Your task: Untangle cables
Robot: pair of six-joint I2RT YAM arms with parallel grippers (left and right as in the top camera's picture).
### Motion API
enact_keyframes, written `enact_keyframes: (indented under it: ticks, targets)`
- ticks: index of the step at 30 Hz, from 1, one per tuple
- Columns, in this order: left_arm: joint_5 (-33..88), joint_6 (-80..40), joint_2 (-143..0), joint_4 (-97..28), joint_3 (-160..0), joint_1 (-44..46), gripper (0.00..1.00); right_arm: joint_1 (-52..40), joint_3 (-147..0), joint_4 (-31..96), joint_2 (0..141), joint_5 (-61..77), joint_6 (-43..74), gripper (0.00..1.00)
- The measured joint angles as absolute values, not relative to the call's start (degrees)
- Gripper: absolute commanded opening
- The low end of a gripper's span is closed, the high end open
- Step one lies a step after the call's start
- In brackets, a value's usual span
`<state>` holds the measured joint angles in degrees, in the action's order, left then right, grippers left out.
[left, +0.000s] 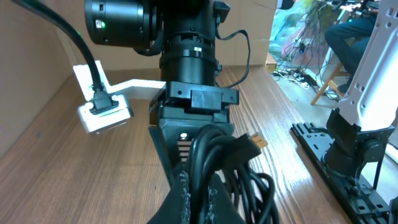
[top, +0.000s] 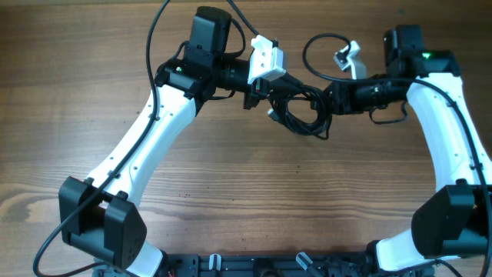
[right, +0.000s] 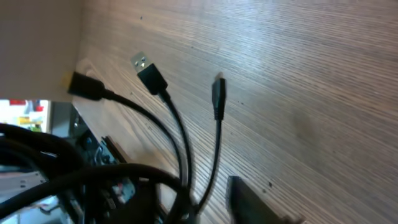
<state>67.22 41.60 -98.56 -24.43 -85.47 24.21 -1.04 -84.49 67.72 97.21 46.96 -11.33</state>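
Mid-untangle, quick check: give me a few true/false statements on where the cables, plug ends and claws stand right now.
1. The cables form one bundle between the left claw and the right claw. True.
2. The left claw stands wide open. False: it is shut on the cables.
3. A USB-A plug sticks out free in the right wrist view. True.
4. The bundle sits at the bottom edge of the overhead view. False: it is in the upper half, over the table.
5. Only one plug end shows. False: the right wrist view also shows a small plug and a third plug.
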Motion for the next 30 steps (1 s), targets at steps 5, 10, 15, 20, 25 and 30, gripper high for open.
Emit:
enact_keyframes:
  ticks: [5,10,15,20,25,30]
  targets:
    - [66.35,41.80,-98.56,-25.45,-85.47,23.83,0.04,-1.37,-84.25,59.94,97.21,44.42,-2.61,0.04]
    - [63.29,41.89,-98.56,-25.71,-85.47,23.62,0.04,-2.24,-84.23,57.76,97.21,31.33,10.15,0.04]
    - [63.51,39.24,-98.56,-25.08,-85.47,24.01,0.04,-2.22,-84.23,58.81,97.30,13.80,20.40,0.04]
    - [60.12,32.51,-98.56,-24.77,-85.47,24.32,0.04,-2.15,-84.23,62.61,97.30,5.04,24.03,0.05]
    - [47.90,17.87,-98.56,-24.82,-85.47,24.38,0.04,-1.63,-84.23,64.45,97.30,6.50,20.34,0.04]
    - [35.92,2.61,-98.56,-24.97,-85.47,24.38,0.04,-1.30,-84.18,69.84,97.30,16.99,10.37,0.04]
